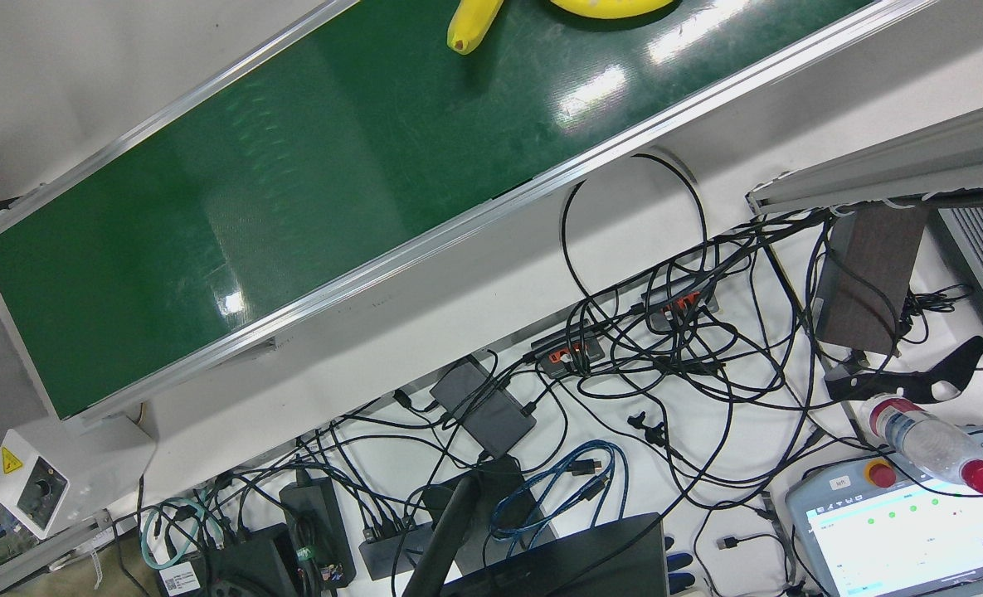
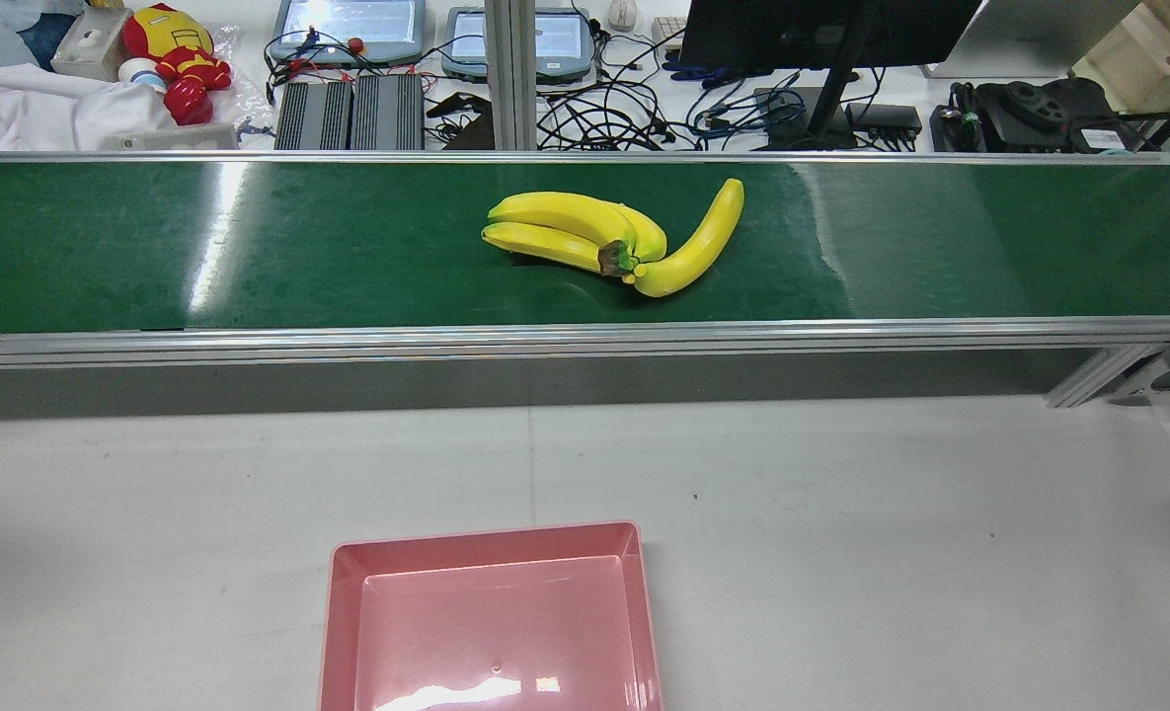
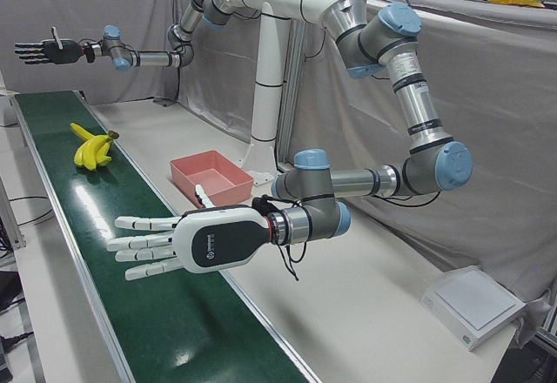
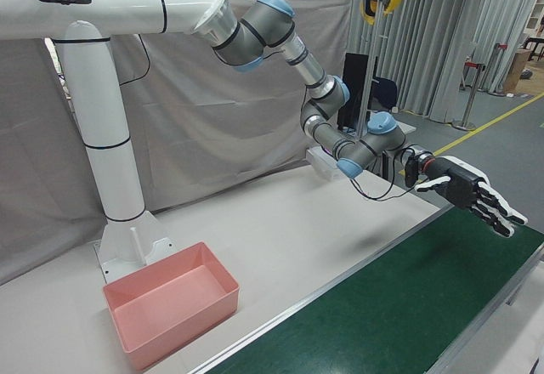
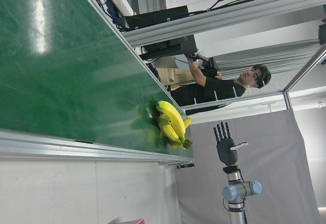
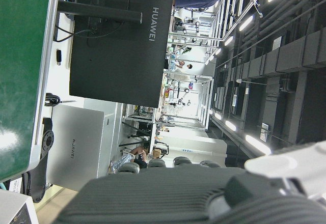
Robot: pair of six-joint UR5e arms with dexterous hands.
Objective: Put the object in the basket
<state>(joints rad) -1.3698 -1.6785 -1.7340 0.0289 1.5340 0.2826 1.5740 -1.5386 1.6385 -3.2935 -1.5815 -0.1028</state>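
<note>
Left hand [image 3: 187, 239] nearest in the left-front view, flat, fingers spread, holding nothing, above the belt [image 3: 130, 313]. Basket [image 3: 198, 188] on the white table at its 1 o'clock. Bananas [image 3: 93, 148] lie farther along the belt at 11 o'clock, well apart from both hands. Right hand [image 3: 48, 50] farthest, fingers apart, holding nothing. Rear view: basket at 6 o'clock, bananas [image 2: 609, 242] mid-belt toward 12, single banana touching the bunch at the stems.
</note>
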